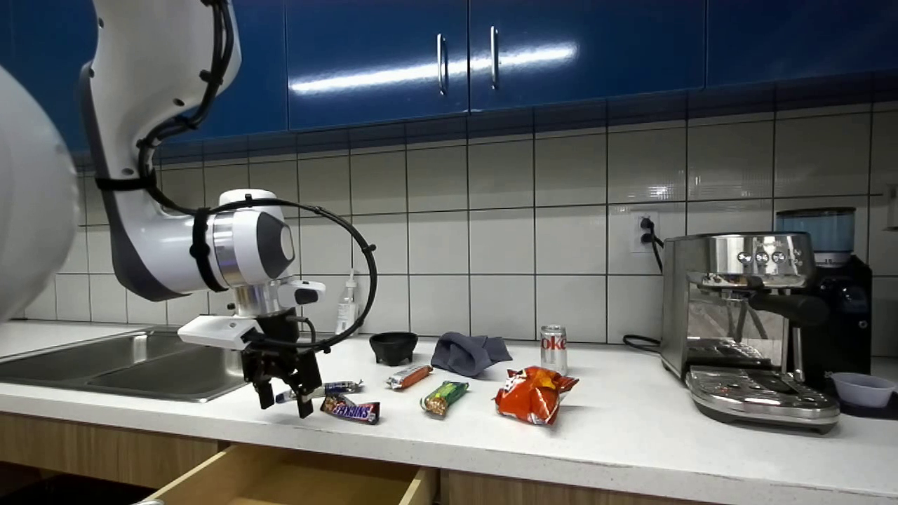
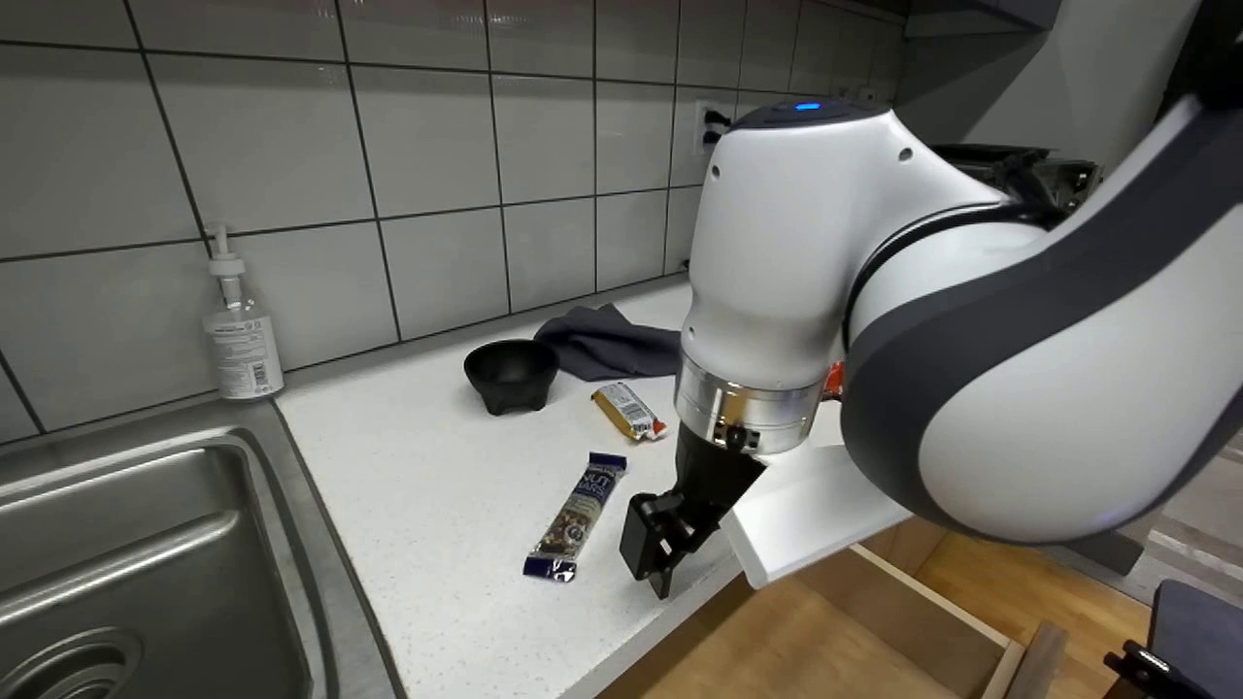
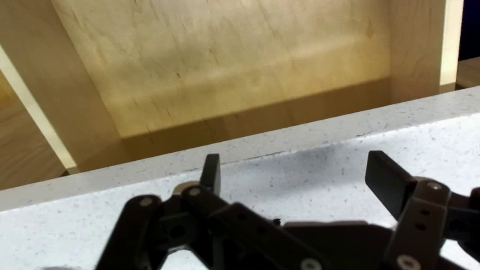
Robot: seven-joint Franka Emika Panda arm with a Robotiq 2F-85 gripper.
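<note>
Hangs with the fingers (image 3: 388, 183) of the gripper (image 1: 285, 405) apart; in an exterior view, appears just left of a candy bar (image 1: 351, 409) and nearer than a nut bar (image 1: 342, 387), with both on the counter (image 1: 631, 435).
</note>
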